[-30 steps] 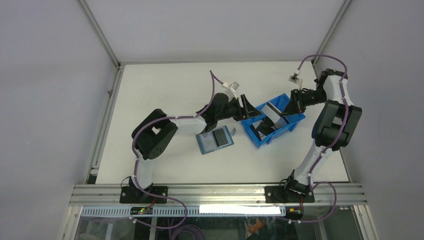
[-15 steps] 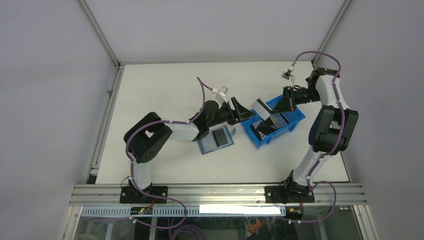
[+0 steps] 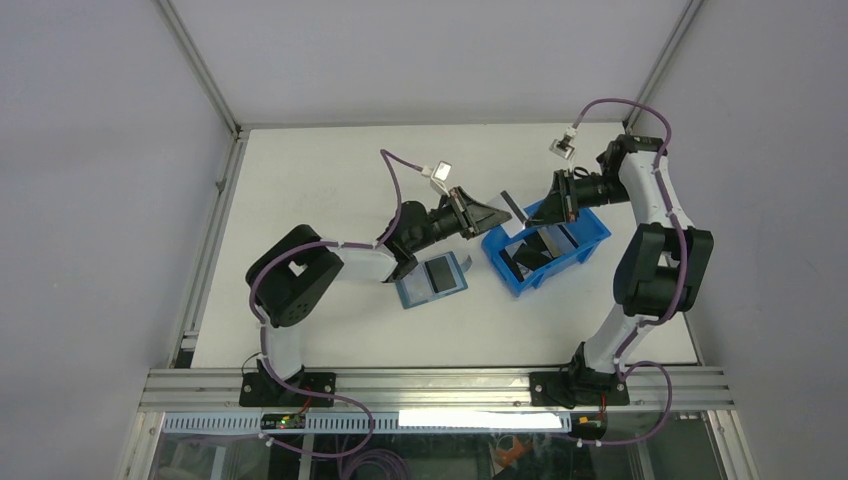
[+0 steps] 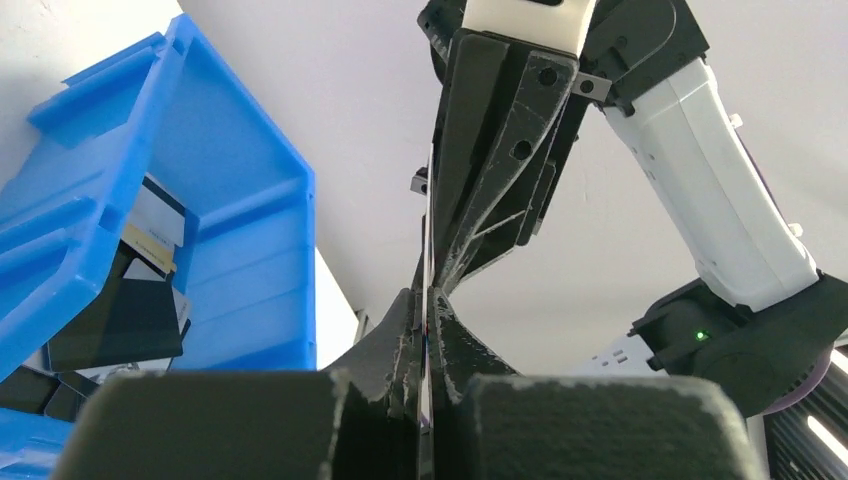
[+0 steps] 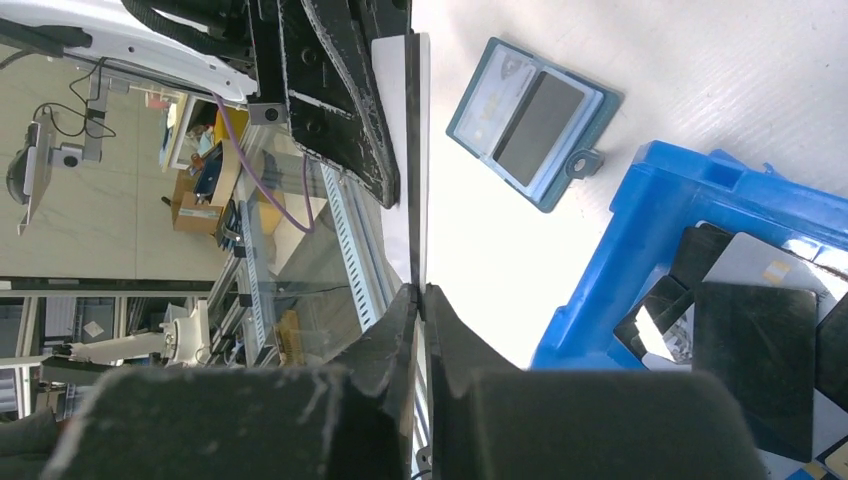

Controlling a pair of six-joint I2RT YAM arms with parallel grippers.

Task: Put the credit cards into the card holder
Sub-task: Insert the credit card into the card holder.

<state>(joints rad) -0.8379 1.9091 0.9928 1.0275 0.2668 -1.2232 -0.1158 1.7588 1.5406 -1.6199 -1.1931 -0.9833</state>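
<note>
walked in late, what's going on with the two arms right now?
Mid-air handover. The right gripper and the left gripper are both shut on opposite ends of one pale thin card, held in the air between the bright-blue plastic bin and the small teal folding card holder. The holder lies open on the table with a dark rectangle, likely a card, in it. More dark and pale cards lie in the bin.

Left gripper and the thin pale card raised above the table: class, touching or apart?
Touching. The left wrist view shows the left gripper shut onto the thin pale card, with no gap on either side.
</note>
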